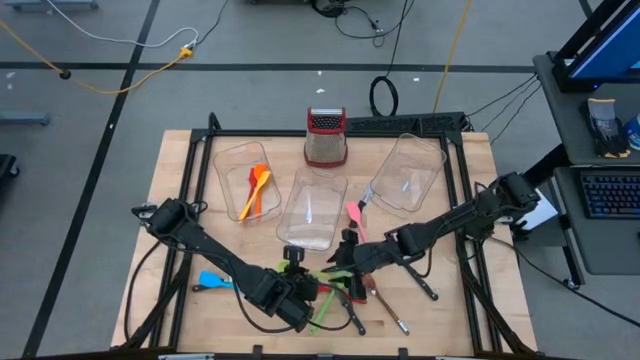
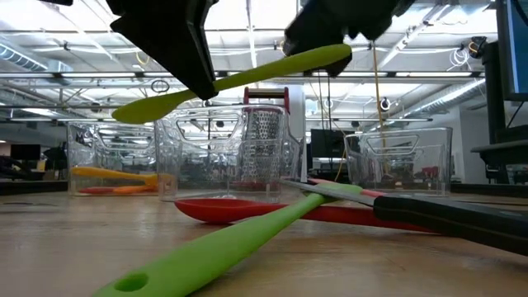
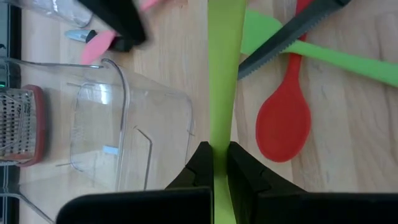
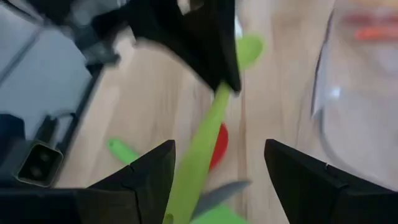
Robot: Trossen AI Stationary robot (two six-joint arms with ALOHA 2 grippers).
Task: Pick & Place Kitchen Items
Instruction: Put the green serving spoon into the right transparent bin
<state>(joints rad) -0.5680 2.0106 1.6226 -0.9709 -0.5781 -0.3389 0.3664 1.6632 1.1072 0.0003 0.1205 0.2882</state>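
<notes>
A light-green utensil [image 2: 247, 76] hangs above the table with my left gripper [image 3: 221, 149] shut on it. In the high view this gripper [image 1: 308, 300] is near the table's front middle. My right gripper [image 4: 221, 146] is open, and its fingers stand on either side of the same utensil's [image 4: 199, 155] other stretch. On the table below lie a second green spatula [image 3: 323, 53], a red spoon [image 3: 283, 124] and a black-handled knife [image 3: 292, 28], crossing one another. My left gripper pinches the green utensil's handle [image 3: 221, 134] between its two fingers, which lie across it and slant down from above. The utensil is lifted clear and nearly level, its right end [image 2: 334, 54] higher than its broad left end [image 2: 136, 107]. My right gripper's open fingers [image 4: 152, 171] flank the handle; whether one touches it I cannot tell.
Three clear bins [image 1: 245, 180] [image 1: 315, 210] [image 1: 410, 175] stand at mid-table, the left one holding orange utensils [image 1: 255, 190]. A red-topped grater [image 1: 325, 135] stands behind them. A pink spatula [image 1: 355, 215], a blue utensil [image 1: 213, 281] and dark knives [image 1: 425, 285] lie loose on the table.
</notes>
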